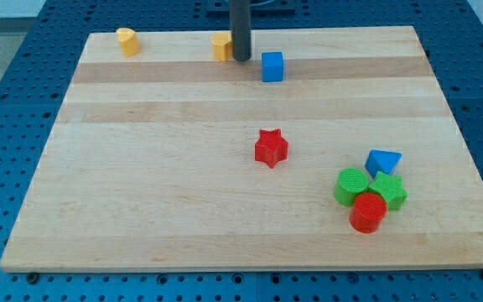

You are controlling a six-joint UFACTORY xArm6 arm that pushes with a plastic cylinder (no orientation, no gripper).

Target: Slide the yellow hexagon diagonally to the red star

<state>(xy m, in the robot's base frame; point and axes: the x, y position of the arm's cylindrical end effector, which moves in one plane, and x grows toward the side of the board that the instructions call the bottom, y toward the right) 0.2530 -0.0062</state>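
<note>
The yellow hexagon (221, 46) sits near the top edge of the table (141, 184), just left of centre. My tip (241, 59) is pressed against its right side; the rod (240, 25) comes straight down from the frame's top. This tool is a plain rod with nothing that opens or clamps, and it holds nothing.

The red star (271, 148) lies mid-table, well below and a little right of the hexagon. A blue cube (272, 66) stands just right of my tip, apart from it. A second yellow block (126, 40) is at the upper left.

At lower right sits a cluster: a blue triangle (382, 160), two green blocks (351, 185) (389, 190) touching, and a red cylinder (367, 212) against them.

I read no writing anywhere. The table is pale striped wood on a blue perforated board (7, 75).
</note>
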